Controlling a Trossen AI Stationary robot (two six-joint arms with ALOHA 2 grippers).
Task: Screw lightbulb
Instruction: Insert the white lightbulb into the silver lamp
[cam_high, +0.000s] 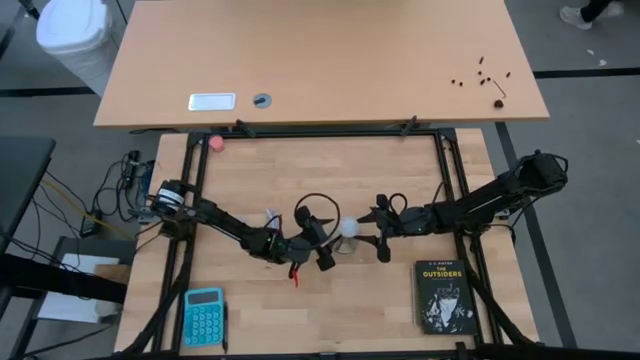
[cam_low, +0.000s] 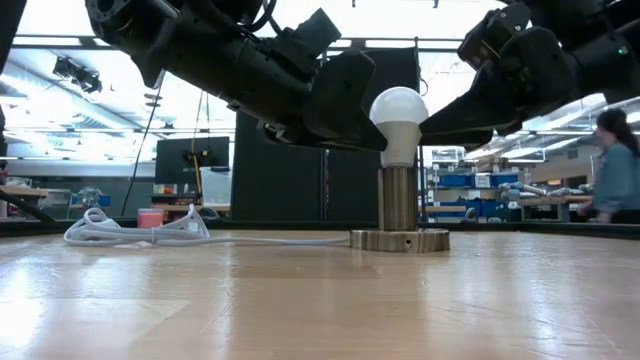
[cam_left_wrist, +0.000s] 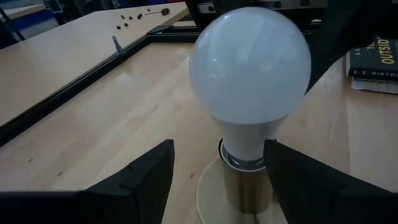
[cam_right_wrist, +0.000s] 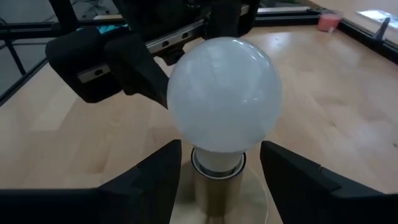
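Lightbulb (cam_low: 398, 118): white frosted globe, upright, its neck seated in the top of a metal socket post (cam_low: 397, 198). The post rises from a round metal base disc (cam_low: 399, 240) resting on the wooden table (cam_low: 300, 300). In the high view the lightbulb (cam_high: 348, 227) sits between the two grippers, near the table's middle.

Left gripper (cam_high: 322, 242): just beside the bulb, on the side away from the right gripper. Fingers spread apart. In the left wrist view the two dark fingers (cam_left_wrist: 146, 177) flank the socket post at the level of the bulb's neck, one to each side, with wood showing between the left finger and the post. The lightbulb (cam_left_wrist: 250, 68) stands directly ahead of them.

Right gripper (cam_high: 379, 232): at the bulb, opposite the left gripper. Fingers partly closed. In the right wrist view its fingers (cam_right_wrist: 155, 180) are closed on the lower part of the lightbulb (cam_right_wrist: 224, 93).

White cord (cam_low: 130, 232): coiled on the table beyond the left gripper, running to the base disc.

Book (cam_high: 443, 296): dark cover, flat on the table, near the right gripper, toward the front edge.

Calculator (cam_high: 204, 316): teal, flat, well apart from the left gripper, at the table's front.

Pink object (cam_high: 216, 144): small, round, at the table's far edge, well apart from both grippers.

Person (cam_low: 612, 165): in the room behind the table.
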